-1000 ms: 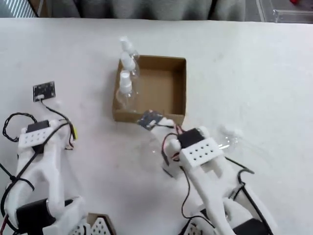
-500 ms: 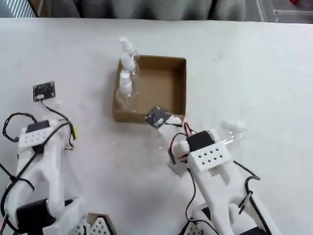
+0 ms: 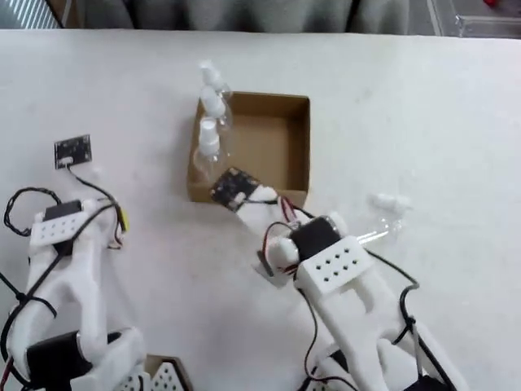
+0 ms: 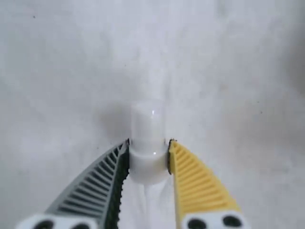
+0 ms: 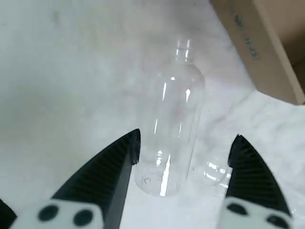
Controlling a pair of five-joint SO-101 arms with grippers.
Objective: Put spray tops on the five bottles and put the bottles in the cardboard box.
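The cardboard box [image 3: 297, 147] sits open at the table's middle, with three clear bottles with white spray tops [image 3: 210, 142] upright along its left wall. Another topped bottle [image 3: 383, 224] lies on the table to the right of my right arm. In the right wrist view, a clear bottle without a top [image 5: 172, 119] lies on the table between the spread fingers of my open right gripper [image 5: 186, 138], with its neck pointing away and the box's corner [image 5: 267, 52] just beyond. My left gripper [image 4: 148, 143] is shut on a white spray top [image 4: 148, 131], low over the table.
The left arm [image 3: 61, 232] rests at the table's left side, its cables trailing beside it. The right arm [image 3: 334, 265] stands just in front of the box. A clear container [image 3: 488, 24] sits at the far right edge.
The right arm's wrist swung right, then back left along the box's front wall. The left arm has stayed still with the spray top.
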